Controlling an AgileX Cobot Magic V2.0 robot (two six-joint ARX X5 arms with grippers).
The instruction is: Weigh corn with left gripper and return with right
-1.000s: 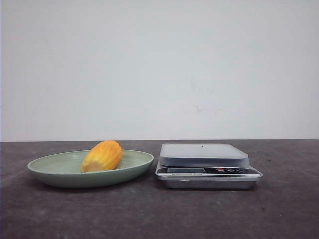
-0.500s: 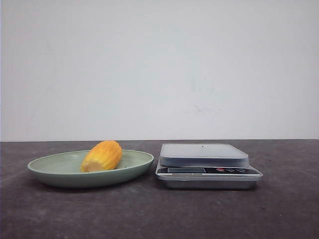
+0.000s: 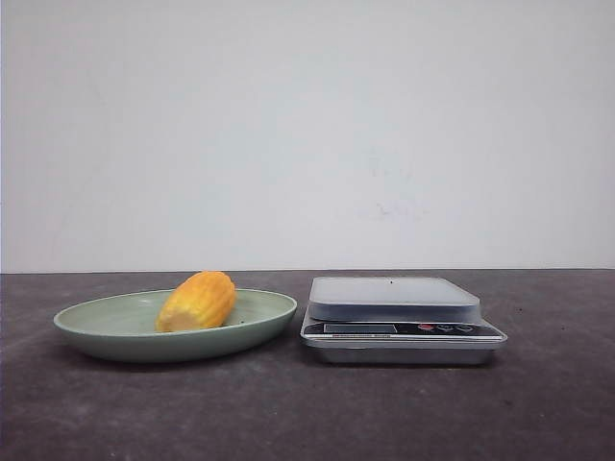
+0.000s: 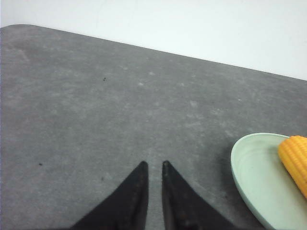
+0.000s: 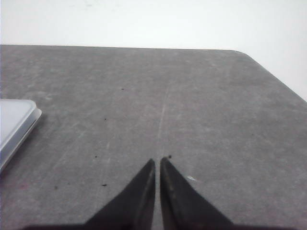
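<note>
Yellow-orange corn (image 3: 196,301) lies in the pale green plate (image 3: 115,336) on the dark surface (image 3: 307,413), beside the scale (image 3: 399,317); the left end effector (image 4: 153,165) hangs near the plate, clenched on nothing; the right end effector (image 5: 159,160), likewise closed, hangs over bare surface.

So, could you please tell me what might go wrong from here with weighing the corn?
The corn is rounded and lies loose in the shallow green plate, so it may roll or slip as the left gripper closes on it. The scale platform is flat and rimless, so the cob could roll off.
</note>
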